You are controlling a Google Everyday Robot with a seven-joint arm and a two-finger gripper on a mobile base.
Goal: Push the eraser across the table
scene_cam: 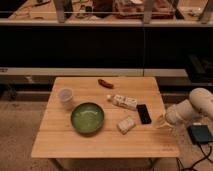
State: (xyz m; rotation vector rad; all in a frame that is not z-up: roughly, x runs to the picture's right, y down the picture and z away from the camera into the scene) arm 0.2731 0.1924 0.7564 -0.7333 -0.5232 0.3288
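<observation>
At the right of the frame, below centre, the gripper (161, 121) on the white arm (200, 102) stands over the right margin of the light wooden square bench (100, 145). The jaws are clenched and grasp nothing. The small flat black rectangular eraser (143, 113) lies on the bench just left of the gripper, with its long axis running roughly up and down the frame.

Procedure for the push:
1. Use the clenched jaws as a single blunt pusher.
2. Bring the tip down close to the bench surface before contact. The eraser is low, and a high tip would probably ride over it.
3. Meet the eraser's right long side near its middle. An off-centre contact is likely to spin it rather than slide it.
4. Advance slowly toward the left of the frame.

The long white printed bottle (125, 102) lies at the eraser's upper left; whether the two touch cannot be told. The pale beige sponge-like block (126, 124) lies at its lower left. A push to the left would probably run between them or shove one of them.

The plank grain runs left to right, so sliding should be smooth. The round green bowl (87, 117), the white cup (65, 96) and a small reddish-brown object (105, 83) occupy the rest of the bench.

The room is dim. Dark shelving crosses the frame behind the bench, and the floor is speckled.
</observation>
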